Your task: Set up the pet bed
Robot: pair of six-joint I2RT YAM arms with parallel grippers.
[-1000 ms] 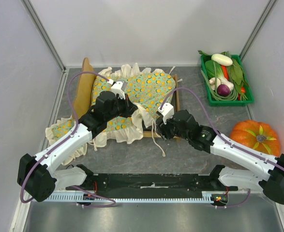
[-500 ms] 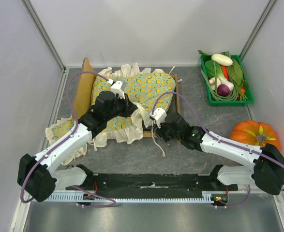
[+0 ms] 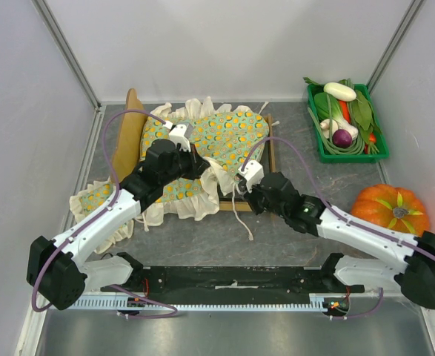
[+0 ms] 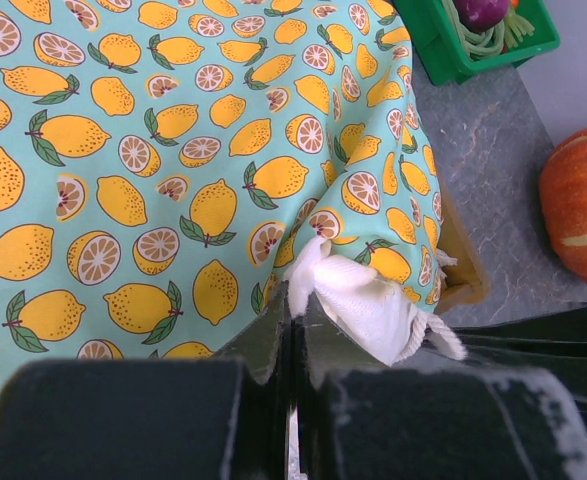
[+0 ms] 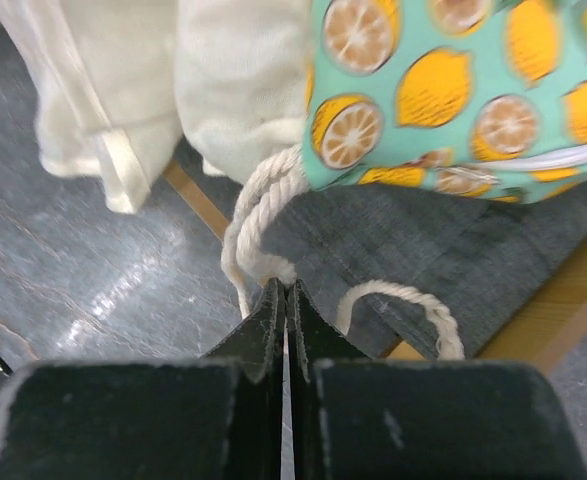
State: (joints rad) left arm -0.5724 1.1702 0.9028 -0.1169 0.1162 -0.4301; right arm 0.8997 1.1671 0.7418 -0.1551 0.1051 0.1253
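The pet bed [image 3: 270, 152] lies at the table's middle, its arched headboard [image 3: 130, 133] on the left. A lemon-print cushion [image 3: 217, 133] with a white frill covers most of it. My left gripper [image 3: 202, 165] is shut on the frill [image 4: 358, 300] at the cushion's near edge, seen close up in the left wrist view [image 4: 295, 300]. My right gripper [image 5: 286, 285] is shut on a white cord [image 5: 258, 215] that hangs from the cushion's corner, over the bed's dark grey base [image 5: 453, 250] and wooden rail [image 5: 198, 200]. From above, the right gripper [image 3: 241, 193] sits at the bed's near right corner.
A small matching pillow [image 3: 91, 196] lies left of the bed beside my left arm. A green crate of vegetables [image 3: 344, 122] stands at the back right. An orange pumpkin [image 3: 390, 208] sits near the right wall, behind my right arm. Loose cord [image 3: 241, 219] trails onto the table.
My right gripper was open a second ago and has shut on the white cord at the bed's near corner. The left arm has held still with the frill.
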